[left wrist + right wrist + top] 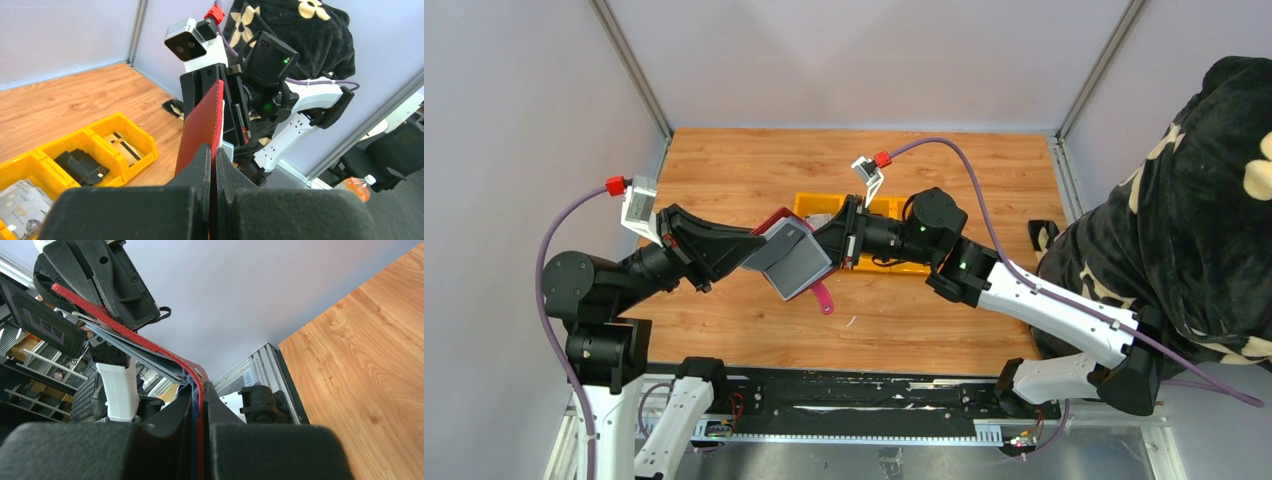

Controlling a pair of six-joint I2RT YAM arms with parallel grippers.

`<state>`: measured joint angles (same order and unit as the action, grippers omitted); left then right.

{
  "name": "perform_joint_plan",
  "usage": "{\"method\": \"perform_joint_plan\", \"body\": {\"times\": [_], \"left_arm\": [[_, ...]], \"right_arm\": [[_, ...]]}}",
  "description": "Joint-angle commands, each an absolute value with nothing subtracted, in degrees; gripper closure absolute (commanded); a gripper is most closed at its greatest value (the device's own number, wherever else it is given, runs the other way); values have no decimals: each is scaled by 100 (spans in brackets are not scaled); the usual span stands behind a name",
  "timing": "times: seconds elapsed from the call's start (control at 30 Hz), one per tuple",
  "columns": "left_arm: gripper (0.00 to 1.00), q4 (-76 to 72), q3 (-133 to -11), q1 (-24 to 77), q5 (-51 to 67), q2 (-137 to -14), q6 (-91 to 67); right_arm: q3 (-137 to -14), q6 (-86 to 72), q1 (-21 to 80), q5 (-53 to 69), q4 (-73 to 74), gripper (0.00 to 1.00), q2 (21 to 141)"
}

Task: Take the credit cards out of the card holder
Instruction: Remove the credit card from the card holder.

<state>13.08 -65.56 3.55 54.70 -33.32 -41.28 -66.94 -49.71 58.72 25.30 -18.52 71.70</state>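
Flaps of the soft card holder point(796, 262) sat pinched between the closed left fingers point(199, 170) and closed right fingers point(222, 407) (cards unseen, probably stiff, slick); an exposed card edge looked the best hold.

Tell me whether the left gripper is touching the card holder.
Touching. The left wrist view shows the left gripper clamped on the card holder along its red edge, with no gap visible.

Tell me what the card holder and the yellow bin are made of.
The card holder looks like leather or faux leather, matte dark red, with light stitching along its edge. The bin looks like moulded plastic, smooth and slightly glossy, with even yellow colour and rounded rims.
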Motion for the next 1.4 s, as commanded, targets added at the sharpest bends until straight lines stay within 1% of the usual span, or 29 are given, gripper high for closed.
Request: {"method": "perform_joint_plan", "body": {"times": [0.0, 0.07, 0.17, 0.23, 0.27, 0.3, 0.37, 0.43, 0.5, 0.53, 0.57, 0.63, 0.73, 0.83, 0.87, 0.93, 1.0, 1.03, 1.1, 1.17, 1.3, 1.37], "left_arm": [[100, 1278, -6518, 369, 5494, -3330, -4182], [100, 1947, -6722, 371, 5092, -3310, -3512], [100, 2695, -6939, 374, 4123, -3231, -2400], [99, 2899, -6978, 374, 3597, -3178, -2087], [97, 2913, -6974, 370, 3544, -3166, -2037], [91, 2900, -6971, 369, 3650, -3164, -2070], [71, 2688, -6881, 371, 4252, -3201, -2341], [55, 2408, -6774, 369, 4819, -3244, -2708], [46, 2180, -6681, 369, 5255, -3304, -3041], [39, 2089, -6644, 371, 5471, -3336, -3183], [35, 2002, -6609, 371, 5673, -3373, -3309], [31, 1814, -6529, 369, 6034, -3446, -3621], [32, 1658, -6485, 369, 6270, -3513, -3803], [39, 1538, -6526, 369, 6327, -3504, -3883], [43, 1517, -6551, 371, 6332, -3503, -3885], [53, 1499, -6590, 372, 6292, -3508, -3885], [68, 1506, -6640, 369, 6211, -3533, -3885], [71, 1506, -6663, 371, 6198, -3549, -3891], [80, 1490, -6718, 371, 6196, -3557, -3961], [86, 1417, -6740, 371, 6211, -3552, -4074], [94, 1298, -6770, 369, 6274, -3564, -4239], [96, 1271, -6761, 370, 6255, -3541, -4269]], "right_arm": [[-6888, -4965, 5836, 2497, -2108, 100, 7018], [-6883, -4966, 5836, 2511, -2126, 100, 6978], [-6829, -4936, 5836, 2536, -2200, 100, 6908], [-6805, -4940, 5836, 2572, -2252, 100, 6867], [-6796, -4944, 5836, 2606, -2302, 100, 6858], [-6787, -4940, 5836, 2647, -2343, 100, 6856], [-6785, -4936, 5836, 2705, -2391, 100, 6855], [-6777, -4940, 5836, 2768, -2418, 100, 6855], [-6764, -4940, 5836, 2862, -2497, 100, 6849], [-6747, -4939, 5834, 2919, -2570, 100, 6841], [-6742, -4947, 5836, 2969, -2609, 100, 6838], [-6765, -4920, 5834, 3089, -2627, 100, 6838], [-6810, -4867, 5836, 3277, -2603, 100, 6838], [-6882, -4761, 5836, 3444, -2480, 100, 6851], [-6917, -4713, 5836, 3509, -2429, 100, 6855], [-6953, -4644, 5836, 3609, -2383, 100, 6864], [-6978, -4545, 5836, 3732, -2308, 100, 6858], [-6978, -4485, 5838, 3748, -2243, 99, 6841], [-6937, -4314, 5824, 3789, -2119, 92, 6771], [-6879, -4240, 5774, 3839, -2005, 79, 6708], [-6776, -3918, 5704, 3866, -1623, 60, 6426], [-6709, -3749, 5685, 3762, -1429, 52, 6260]]}}
